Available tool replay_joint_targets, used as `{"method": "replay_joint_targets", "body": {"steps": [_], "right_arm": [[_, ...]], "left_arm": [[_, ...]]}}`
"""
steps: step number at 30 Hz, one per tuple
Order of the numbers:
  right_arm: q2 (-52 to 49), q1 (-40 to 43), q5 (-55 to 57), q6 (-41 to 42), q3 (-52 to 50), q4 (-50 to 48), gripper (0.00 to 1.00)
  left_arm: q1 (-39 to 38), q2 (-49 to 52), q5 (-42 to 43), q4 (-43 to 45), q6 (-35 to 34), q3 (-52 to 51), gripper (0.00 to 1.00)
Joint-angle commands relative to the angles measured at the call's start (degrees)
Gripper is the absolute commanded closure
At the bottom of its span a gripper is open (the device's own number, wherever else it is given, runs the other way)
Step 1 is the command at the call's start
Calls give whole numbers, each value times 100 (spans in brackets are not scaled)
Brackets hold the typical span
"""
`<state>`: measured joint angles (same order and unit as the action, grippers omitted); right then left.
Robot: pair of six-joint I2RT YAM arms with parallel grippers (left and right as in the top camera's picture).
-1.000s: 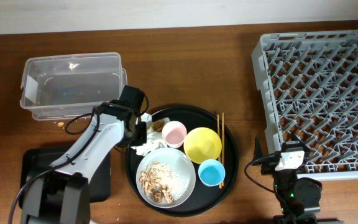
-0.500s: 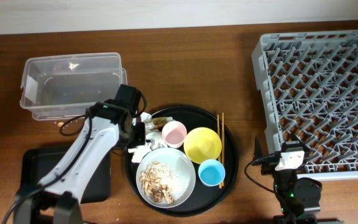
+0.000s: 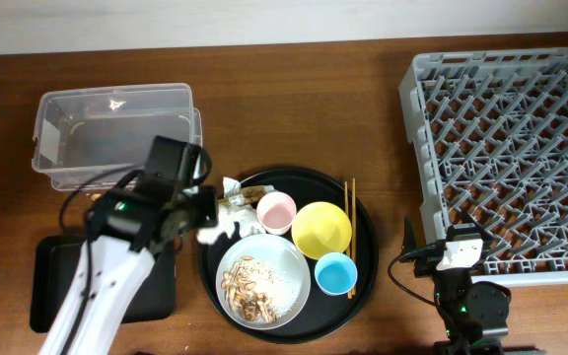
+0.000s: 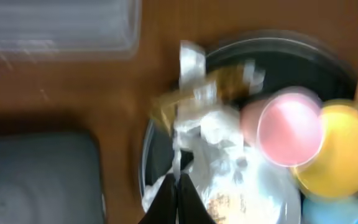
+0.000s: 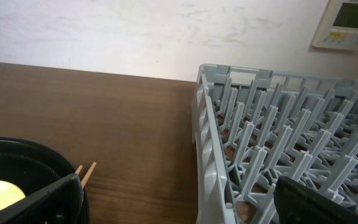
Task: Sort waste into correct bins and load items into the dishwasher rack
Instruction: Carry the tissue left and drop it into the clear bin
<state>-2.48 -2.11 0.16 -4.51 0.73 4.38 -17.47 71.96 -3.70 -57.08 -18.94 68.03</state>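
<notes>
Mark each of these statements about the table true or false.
1. The small pink cup sits in the dishwasher rack. False: the small pink cup stands on the round black tray; the dishwasher rack holds no dishes.
2. Food scraps lie on the pale grey plate. True.
3. The chopsticks lie right of the yellow bowl. True.
4. The left gripper hovers over the rack. False: the left gripper is at the crumpled white paper napkin, on the tray's left side.

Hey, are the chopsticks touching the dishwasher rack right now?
Apart. Overhead view shows the chopsticks on the round black tray, bare table between them and the dishwasher rack.
</notes>
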Motion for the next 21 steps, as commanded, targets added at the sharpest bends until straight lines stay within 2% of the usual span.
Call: {"method": "replay_joint_targets", "body": {"steps": [1, 3, 10, 18, 19, 20, 21], "right_arm": [[7, 28, 50, 7, -42, 20, 1], [7, 28, 50, 7, -42, 20, 1], [7, 28, 50, 7, -42, 20, 1], [7, 28, 50, 7, -42, 20, 1], [7, 28, 50, 7, -42, 22, 1], [7, 28, 50, 7, -42, 20, 2], [7, 28, 50, 7, -42, 20, 1]], "left_arm": [[46, -483, -1515, 839, 13, 280, 99], [63, -520, -1967, 1386, 11, 280, 99], [750, 245, -2203, 3322, 20, 273, 99], [1786, 1613, -2455, 4444, 33, 273, 99], [1853, 1742, -2426, 4465, 33, 273, 86], [1878, 1805, -2413, 4459, 33, 273, 62], [1882, 1871, -2415, 4424, 33, 273, 29]]}}
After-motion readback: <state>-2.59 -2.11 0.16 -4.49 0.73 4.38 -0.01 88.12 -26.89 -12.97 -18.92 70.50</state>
